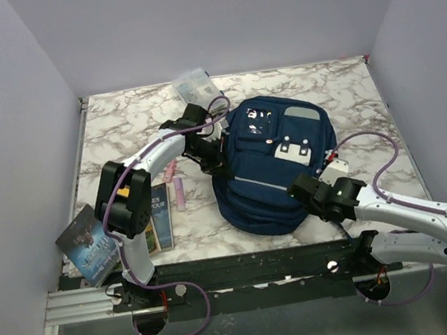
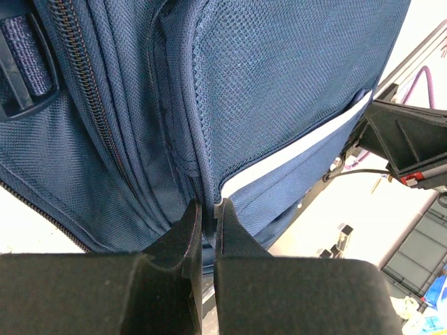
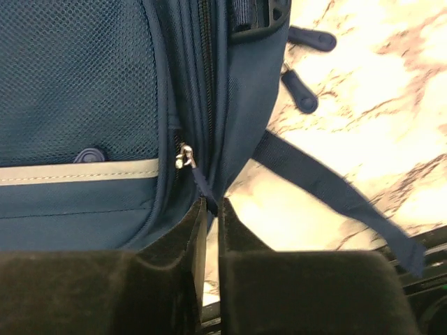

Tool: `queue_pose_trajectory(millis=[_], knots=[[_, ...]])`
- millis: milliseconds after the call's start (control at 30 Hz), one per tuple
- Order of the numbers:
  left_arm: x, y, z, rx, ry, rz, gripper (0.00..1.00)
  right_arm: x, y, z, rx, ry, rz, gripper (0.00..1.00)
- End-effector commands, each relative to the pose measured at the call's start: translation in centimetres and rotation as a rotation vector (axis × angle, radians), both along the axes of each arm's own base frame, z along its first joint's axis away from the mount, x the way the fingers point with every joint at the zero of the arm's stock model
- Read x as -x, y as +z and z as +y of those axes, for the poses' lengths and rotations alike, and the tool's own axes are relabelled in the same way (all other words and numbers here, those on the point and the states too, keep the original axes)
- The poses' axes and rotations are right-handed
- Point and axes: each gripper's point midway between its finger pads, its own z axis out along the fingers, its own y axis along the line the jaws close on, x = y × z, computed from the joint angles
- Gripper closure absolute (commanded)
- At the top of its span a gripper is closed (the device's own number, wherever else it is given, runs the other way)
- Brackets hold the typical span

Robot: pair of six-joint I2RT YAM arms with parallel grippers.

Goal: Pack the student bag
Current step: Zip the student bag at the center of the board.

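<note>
Between the fingertips of your right gripper (image 3: 211, 207) the jaws stand almost touching, nipped on the dark zipper pull (image 3: 202, 187) that hangs from the metal slider (image 3: 184, 158). From that slider the zipper track runs straight away from your fingers, up the side wall of the student bag (image 1: 273, 165). The bag's body lies to the left of the track in the wrist view, with a loose strap (image 3: 328, 188) and the marble table (image 1: 117, 124) to the right. From above, the bag lies flat at the table's middle, front pockets up, its long axis running roughly near to far. Your right gripper sits at its near right corner, so this arm is the one on the zipper. My guess is that any pull has to follow the track's line rather than cross it. Your right forearm lies low and angles inward from the right. Your left arm arches high over the bag's left flank, where your left gripper (image 2: 207, 216) is closed tight on a fabric seam of the bag, likely as a brace.
</note>
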Motion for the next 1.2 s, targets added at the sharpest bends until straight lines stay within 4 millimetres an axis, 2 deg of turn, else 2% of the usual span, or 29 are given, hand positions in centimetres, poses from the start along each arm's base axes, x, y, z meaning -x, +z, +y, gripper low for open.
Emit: queue_pose_trajectory(millis=[0, 100, 167, 267, 300, 433, 467, 600, 800, 933, 1033, 1167], knots=[[0.1, 0.3, 0.1, 0.027, -0.03, 0.009, 1.0, -1.7, 1.8, -1.0, 0.099, 0.043, -0.064, 0.79], [0.8, 0.9, -0.8, 0.066, -0.049, 0.022, 1.0, -2.5, 3.8, 0.5, 0.072, 0.143, -0.097, 0.67], [1.3, 1.5, -1.6, 0.107, -0.066, 0.037, 1.0, -2.7, 5.2, 2.4, 0.03, 0.265, -0.11, 0.62], [1.7, 2.3, -2.4, 0.147, -0.08, 0.044, 1.0, -2.7, 7.2, 6.5, -0.106, 0.481, -0.162, 0.52], [1.7, 2.5, -2.5, 0.157, -0.083, 0.042, 1.0, -2.6, 7.5, 7.3, -0.137, 0.513, -0.175, 0.47], [2.0, 3.3, -3.2, 0.204, -0.095, 0.054, 1.0, -2.7, 7.2, 9.8, -0.244, 0.554, -0.183, 0.09], [2.1, 3.3, -3.3, 0.214, -0.097, 0.063, 1.0, -2.9, 7.0, 10.1, -0.25, 0.552, -0.18, 0.07], [2.2, 3.4, -3.3, 0.215, -0.093, 0.067, 1.0, -4.6, 6.6, 9.4, -0.222, 0.484, -0.171, 0.0], [2.3, 3.7, -3.2, 0.215, -0.089, 0.062, 1.0, -7.6, 6.0, 5.9, -0.187, 0.34, -0.128, 0.0], [2.2, 3.5, -3.1, 0.196, -0.083, 0.047, 1.0, -7.7, 4.6, 5.8, -0.223, 0.338, -0.084, 0.0], [2.3, 3.3, -3.3, 0.18, -0.084, 0.037, 1.0, -7.2, 3.0, 4.5, -0.174, 0.278, -0.032, 0.0], [2.5, 3.2, -3.4, 0.168, -0.084, 0.036, 1.0, -7.0, 2.8, 4.2, -0.157, 0.292, -0.019, 0.0]])
